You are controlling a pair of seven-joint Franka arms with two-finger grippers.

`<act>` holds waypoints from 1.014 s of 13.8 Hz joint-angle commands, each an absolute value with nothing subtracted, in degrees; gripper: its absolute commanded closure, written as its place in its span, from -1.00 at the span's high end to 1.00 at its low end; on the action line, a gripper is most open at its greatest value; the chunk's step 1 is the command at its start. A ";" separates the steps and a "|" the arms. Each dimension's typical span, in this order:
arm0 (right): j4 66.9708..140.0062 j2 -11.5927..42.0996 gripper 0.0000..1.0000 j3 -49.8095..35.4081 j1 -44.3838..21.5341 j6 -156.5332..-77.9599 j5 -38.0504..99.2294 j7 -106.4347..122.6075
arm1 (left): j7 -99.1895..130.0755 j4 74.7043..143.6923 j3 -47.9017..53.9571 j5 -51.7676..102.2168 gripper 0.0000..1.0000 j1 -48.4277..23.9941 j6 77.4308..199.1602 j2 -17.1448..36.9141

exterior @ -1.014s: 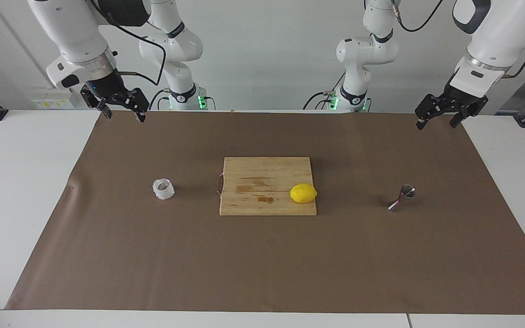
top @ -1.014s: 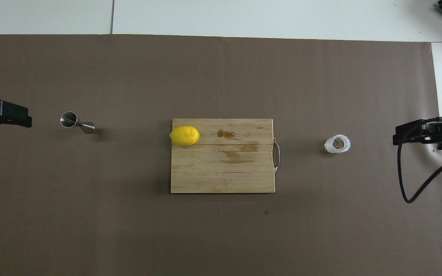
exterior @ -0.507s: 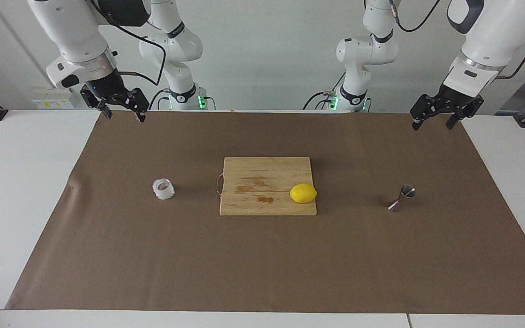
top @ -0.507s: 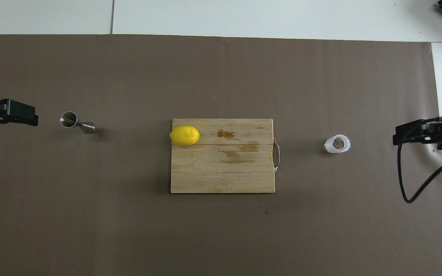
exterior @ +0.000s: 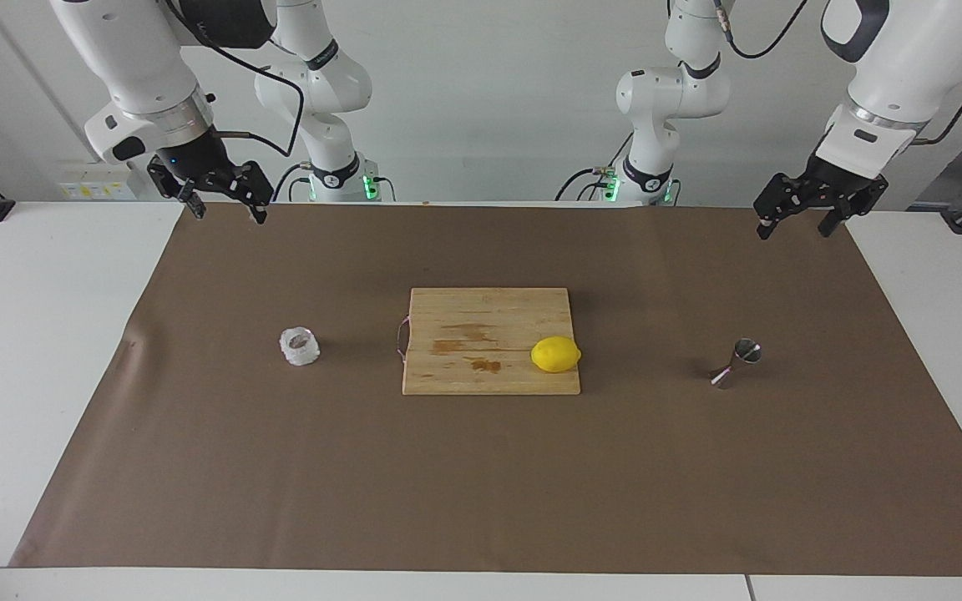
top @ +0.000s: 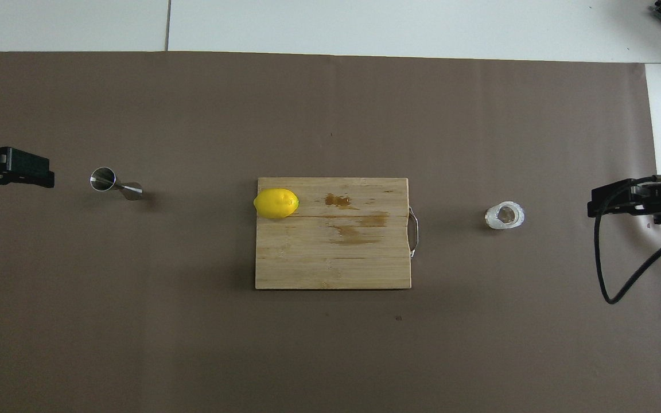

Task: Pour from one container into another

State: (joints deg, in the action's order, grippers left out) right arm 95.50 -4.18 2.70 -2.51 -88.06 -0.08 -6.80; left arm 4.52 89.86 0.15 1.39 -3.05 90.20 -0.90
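The whitish crinkled cup (exterior: 299,346) stands on the brown mat toward the right arm's end; it also shows in the overhead view (top: 504,215). The steel hourglass jigger (exterior: 736,364) stands on the mat toward the left arm's end, and shows in the overhead view (top: 113,184) too. My right gripper (exterior: 228,213) is open and empty, raised over the mat's edge, apart from the cup; the overhead view (top: 611,203) shows it as well. My left gripper (exterior: 794,227) is open and empty, raised over the mat's edge, apart from the jigger; the overhead view (top: 32,172) shows it too.
A wooden cutting board (exterior: 481,367) with a wire handle lies at the mat's middle between cup and jigger. A yellow lemon (exterior: 555,354) rests on the board's edge toward the jigger. A black cable (top: 623,275) hangs from the right arm.
My left gripper has shifted slightly toward the table's middle. The right gripper, cup and jigger have not moved.
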 commanded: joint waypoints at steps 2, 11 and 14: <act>95.71 -4.66 1.00 2.46 -1.76 -87.71 1.58 -6.86 | 6.77 92.20 -0.26 12.10 1.00 0.87 91.23 -1.67; 95.71 -4.66 1.00 2.46 -1.76 -87.71 1.58 -6.86 | 7.47 91.49 -0.44 24.94 1.00 9.48 85.78 10.63; 95.71 -4.66 1.00 2.46 -1.76 -87.71 1.58 -6.86 | 7.47 91.41 -0.53 29.78 1.00 11.85 80.53 14.05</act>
State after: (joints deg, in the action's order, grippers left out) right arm 95.50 -4.18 2.70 -2.51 -88.06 -0.08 -6.80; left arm 6.52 92.65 -0.72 27.09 9.92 84.83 11.95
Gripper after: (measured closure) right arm 0.000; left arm 0.000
